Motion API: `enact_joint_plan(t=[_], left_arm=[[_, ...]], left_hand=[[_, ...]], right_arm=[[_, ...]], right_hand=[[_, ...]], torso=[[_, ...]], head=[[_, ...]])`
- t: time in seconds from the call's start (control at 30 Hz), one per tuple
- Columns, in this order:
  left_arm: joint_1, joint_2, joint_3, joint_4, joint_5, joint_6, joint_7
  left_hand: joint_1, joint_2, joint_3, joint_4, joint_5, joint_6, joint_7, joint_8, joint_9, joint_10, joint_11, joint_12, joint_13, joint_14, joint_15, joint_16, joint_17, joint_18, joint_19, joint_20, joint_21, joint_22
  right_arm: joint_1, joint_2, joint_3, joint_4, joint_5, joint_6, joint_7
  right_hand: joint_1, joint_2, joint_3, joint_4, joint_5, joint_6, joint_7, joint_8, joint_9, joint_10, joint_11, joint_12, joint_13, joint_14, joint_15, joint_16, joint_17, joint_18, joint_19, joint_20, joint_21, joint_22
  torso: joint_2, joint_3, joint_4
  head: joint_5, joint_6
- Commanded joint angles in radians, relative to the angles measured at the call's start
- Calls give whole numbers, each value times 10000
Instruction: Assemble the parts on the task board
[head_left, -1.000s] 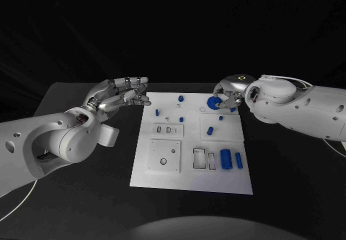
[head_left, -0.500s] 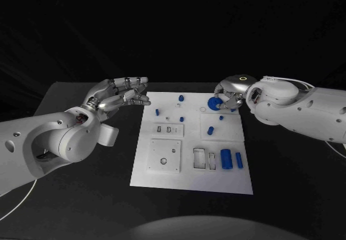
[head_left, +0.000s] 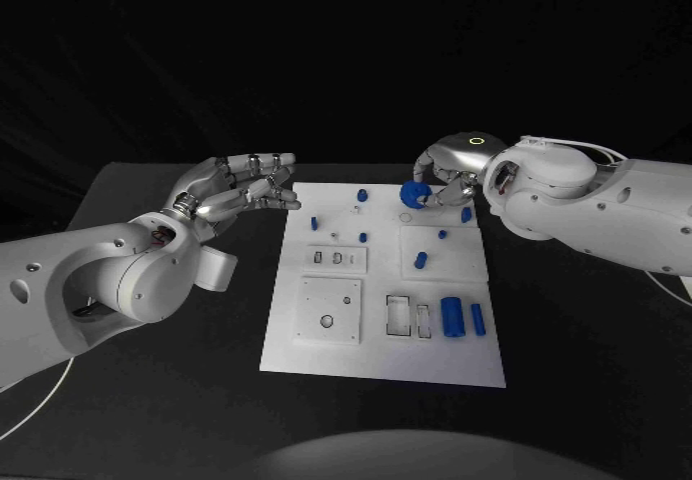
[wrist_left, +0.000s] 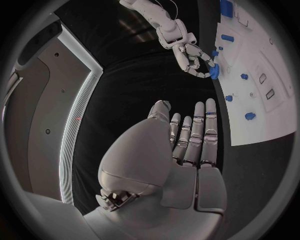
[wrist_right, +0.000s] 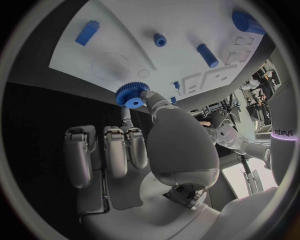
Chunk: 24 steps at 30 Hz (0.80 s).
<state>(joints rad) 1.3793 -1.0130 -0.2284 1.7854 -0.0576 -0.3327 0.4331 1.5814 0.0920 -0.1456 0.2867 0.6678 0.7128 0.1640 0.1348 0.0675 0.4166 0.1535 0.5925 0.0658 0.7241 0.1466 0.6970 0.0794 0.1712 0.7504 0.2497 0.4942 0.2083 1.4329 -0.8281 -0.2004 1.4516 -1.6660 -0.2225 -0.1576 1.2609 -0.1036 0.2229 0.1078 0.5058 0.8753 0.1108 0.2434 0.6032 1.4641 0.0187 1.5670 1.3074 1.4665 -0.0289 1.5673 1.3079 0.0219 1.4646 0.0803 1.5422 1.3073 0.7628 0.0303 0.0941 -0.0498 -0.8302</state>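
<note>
Holding the blue gear (head_left: 415, 195) between thumb and finger, our right hand (head_left: 444, 186) carries it above the far right part of the board (head_left: 382, 345), clear of the surface as far as we can tell. In the right wrist view the gear (wrist_right: 132, 94) shows its toothed rim and hub, pinched at the fingertips while the other fingers hang loosely curled beside it. Just beyond it on the board we see a faint round outline (wrist_right: 109, 64) with a small hole (wrist_right: 144, 73) next to it, and we judge this to be the spot the gear was lifted from. The move ahead leads away from that spot: the gear hangs close by the outline, tilted so that its axle does not yet point straight down into the board, and we are carrying it left. Our right hand is plainly the nearer one for this. Our left hand (head_left: 242, 187) hovers off the board's left edge, over the black table (head_left: 144, 200), holding nothing, its fingers bent but apart; the left wrist view shows its fingers (wrist_left: 194, 135) stretched out side by side. Other blue parts lie scattered: a large cylinder (head_left: 453, 317) and a slim bar (head_left: 477, 319) near the right edge, a short peg (head_left: 420, 261) mid-board.
</note>
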Motion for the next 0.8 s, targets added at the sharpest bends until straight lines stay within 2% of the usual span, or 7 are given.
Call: enact_joint_plan(t=[0.03,0.17,0.23,0.37,0.8], left_arm=[[3,23,5,5,-41,188,3],[3,47,5,-10,-56,197,-11],[3,76,5,-25,-61,203,-10],[3,123,5,-40,-66,207,-11],[6,98,4,19,-71,140,-42]], left_hand=[[62,2,33,-1,57,0,47,64,2,1,63,67,-9,-56,19,43,-11,46,-73,-4,-16,12],[66,0,37,3,59,7,52,71,4,14,71,75,-7,-55,19,46,-13,46,-77,-4,-13,13],[66,0,38,3,59,7,52,71,4,15,72,76,-7,-55,19,47,-13,46,-77,-4,-12,13],[66,0,38,3,59,7,52,71,4,15,72,76,-7,-55,19,47,-13,46,-77,-4,-12,13],[72,-3,44,8,61,18,60,81,6,33,81,87,-5,-52,19,53,-16,46,-81,-5,-7,17]], right_arm=[[33,210,2,44,86,185,163],[50,584,5,-96,201,357,218],[52,801,6,-211,242,431,250],[46,1199,7,-448,288,547,299],[-17,2268,9,-1223,357,868,319]], right_hand=[[-17,73,61,10,41,282,-244,-36,-9,1067,-12,38,2634,1043,-57,34,2629,-124,775,-27,3,2508],[-22,80,79,14,51,274,-235,-66,-25,1067,-4,38,2634,1043,-48,34,2629,-119,760,-22,-12,2502],[-20,85,90,14,55,271,-230,-79,-32,1067,-1,38,2634,1043,-44,34,2629,-117,756,-19,-17,2500],[-21,87,107,13,63,265,-217,-108,-48,1067,7,38,2634,1043,-33,34,2629,-116,752,-13,-20,2498],[-24,89,164,5,67,241,-181,-213,-108,1067,38,38,2634,1043,0,34,2629,-106,718,13,-54,2483]], torso=[[-5,9,15],[-3,-8,26],[10,2,16],[16,8,40],[14,14,18]], head=[[28,-52],[-17,-65],[-23,-51],[-45,-68],[45,-143]])
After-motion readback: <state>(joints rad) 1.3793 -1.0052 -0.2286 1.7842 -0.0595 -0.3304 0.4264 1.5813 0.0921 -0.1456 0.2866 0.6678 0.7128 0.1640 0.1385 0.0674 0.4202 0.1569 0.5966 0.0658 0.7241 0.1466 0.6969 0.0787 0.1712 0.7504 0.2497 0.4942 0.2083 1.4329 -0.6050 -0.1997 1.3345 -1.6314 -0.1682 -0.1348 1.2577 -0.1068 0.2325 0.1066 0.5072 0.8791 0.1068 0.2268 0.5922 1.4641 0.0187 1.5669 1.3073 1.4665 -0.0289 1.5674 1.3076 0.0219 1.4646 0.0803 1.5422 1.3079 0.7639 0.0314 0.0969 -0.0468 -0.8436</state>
